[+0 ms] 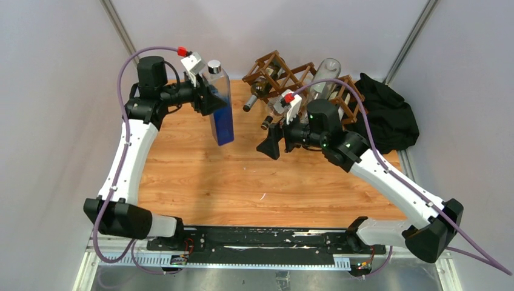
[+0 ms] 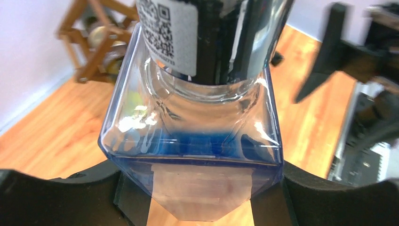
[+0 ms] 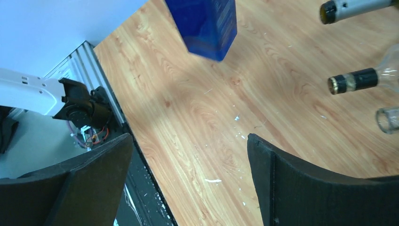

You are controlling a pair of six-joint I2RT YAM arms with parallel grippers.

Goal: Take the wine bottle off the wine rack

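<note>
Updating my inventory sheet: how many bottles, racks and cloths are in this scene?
Bottles: 4 (blue bottle plus three racked bottles)
Wine rack: 1
Black cloth: 1
Total: 6

Open counter [image 1: 242, 182] up front; at the back, the wine rack [image 1: 285, 76] with bottle necks [image 1: 251, 103] jutting forward and the black cloth heap [image 1: 391, 115] block the right.
</note>
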